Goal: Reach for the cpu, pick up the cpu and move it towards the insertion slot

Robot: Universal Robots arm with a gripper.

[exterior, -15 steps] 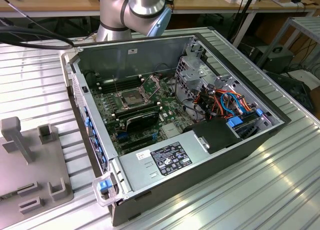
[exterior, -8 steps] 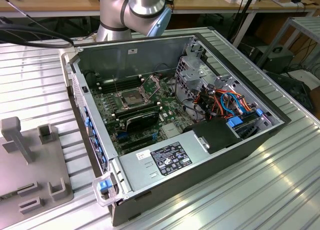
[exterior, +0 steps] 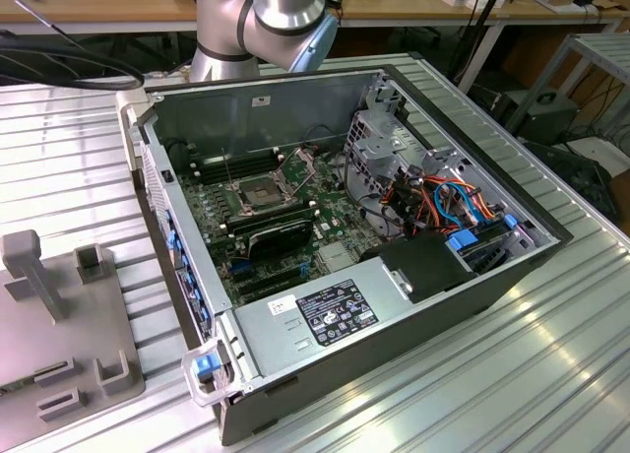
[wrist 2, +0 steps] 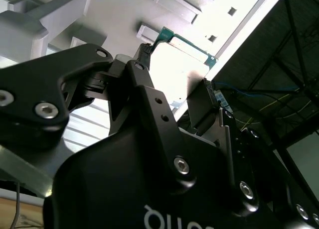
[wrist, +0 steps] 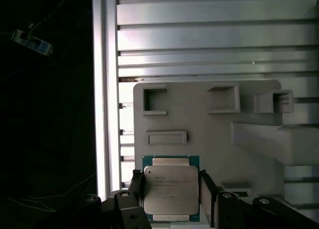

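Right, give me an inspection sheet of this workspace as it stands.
Surface: ribbed aluminium table, bearing an open grey computer case and a grey plastic fixture plate.
Job's things: thin square silvery cpu between the fingers, over the plate; square metal-framed insertion slot in the case, dark centre exposed.
Clutter: nothing seen.
Grippers: black gripper shut on the cpu's opposite edges.
Cables: orange and blue wires inside the case.
Surroundings: wooden workbenches behind.

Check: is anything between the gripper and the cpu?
Nothing visible does. The cpu is held directly between the fingers of the gripper, and the insertion slot lies uncovered in the open case.
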